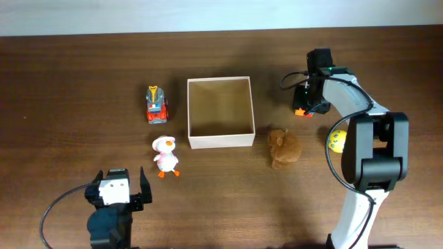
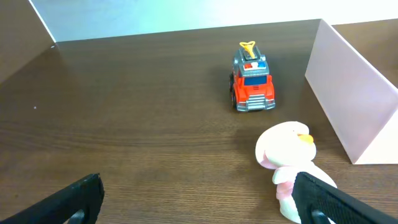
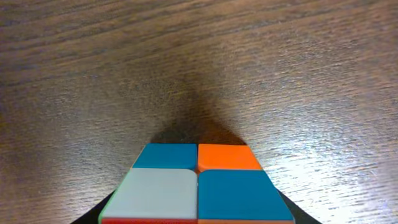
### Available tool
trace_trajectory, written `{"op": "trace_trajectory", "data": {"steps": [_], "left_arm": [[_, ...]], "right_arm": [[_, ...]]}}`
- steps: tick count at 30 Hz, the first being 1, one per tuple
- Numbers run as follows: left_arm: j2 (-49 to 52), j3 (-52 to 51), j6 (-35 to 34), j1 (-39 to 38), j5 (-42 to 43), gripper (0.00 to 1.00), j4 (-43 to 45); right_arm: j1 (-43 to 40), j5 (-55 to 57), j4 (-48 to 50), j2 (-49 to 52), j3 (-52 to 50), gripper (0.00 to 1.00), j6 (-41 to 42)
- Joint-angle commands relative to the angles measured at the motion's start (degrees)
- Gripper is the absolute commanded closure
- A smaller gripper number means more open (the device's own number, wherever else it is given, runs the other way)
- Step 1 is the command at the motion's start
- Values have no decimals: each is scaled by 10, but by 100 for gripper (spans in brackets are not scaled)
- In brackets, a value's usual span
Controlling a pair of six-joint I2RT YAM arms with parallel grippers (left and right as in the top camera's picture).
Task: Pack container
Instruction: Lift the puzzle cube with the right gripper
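The container (image 1: 221,142), a square white-walled box with a tan inside, stands mid-table with nothing in it; its side wall shows in the left wrist view (image 2: 348,93). My right gripper (image 1: 305,105) is to the right of the box, shut on a puzzle cube (image 3: 196,190) with blue, orange and white tiles, close over the table. My left gripper (image 1: 119,192) is open and empty near the front edge. In its wrist view the jaws (image 2: 199,202) are wide apart, with a white and pink duck toy (image 2: 286,149) by the right finger.
A red toy fire truck (image 1: 156,104) stands left of the box, also in the left wrist view (image 2: 252,84). The duck (image 1: 165,154) lies at the box's front left. A brown plush (image 1: 284,146) and a yellow ball (image 1: 337,140) lie to the right.
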Motion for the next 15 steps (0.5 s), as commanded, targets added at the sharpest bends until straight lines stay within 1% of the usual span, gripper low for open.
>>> {"op": "trace_trajectory", "data": {"steps": [1, 7, 15], "left_arm": [[-3, -4, 11, 3, 6, 1, 1], [-3, -4, 11, 3, 6, 1, 1], [-3, -4, 11, 3, 6, 1, 1]], "right_arm": [[-2, 9, -4, 7, 26, 47, -6], [-2, 9, -36, 6, 95, 48, -6], [11, 9, -99, 6, 220, 48, -8]]}}
